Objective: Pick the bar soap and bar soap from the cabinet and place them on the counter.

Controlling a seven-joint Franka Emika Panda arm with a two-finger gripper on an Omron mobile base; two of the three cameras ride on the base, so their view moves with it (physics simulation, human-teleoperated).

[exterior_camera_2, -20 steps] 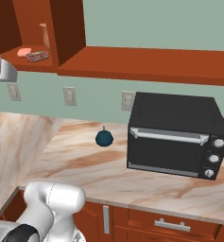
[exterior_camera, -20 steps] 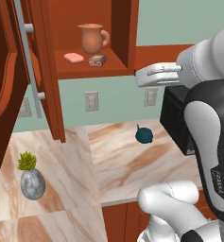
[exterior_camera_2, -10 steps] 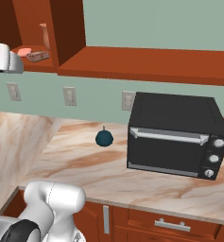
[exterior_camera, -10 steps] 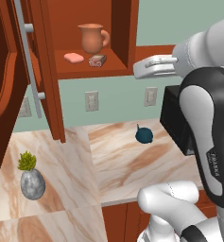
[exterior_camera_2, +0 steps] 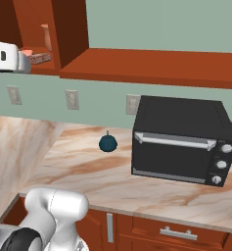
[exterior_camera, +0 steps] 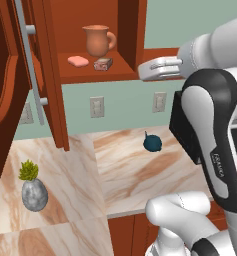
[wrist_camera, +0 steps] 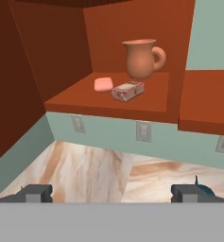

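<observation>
Hovering level with the cabinet [exterior_camera: 50, 75] shelf, off its right edge, the tool [wrist_camera: 111, 193] has jaws fully apart, empty. Pink soap [wrist_camera: 103, 84] and brown-rimmed soap [wrist_camera: 127, 90] lie close together mid-shelf, before a mug [wrist_camera: 142, 57]. No legible writing except FRANKA on the arm.

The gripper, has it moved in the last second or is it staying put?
Yes. In the left base view the gripper has come left and slightly up, toward the open cabinet, judged against the wall outlet below it.
</observation>
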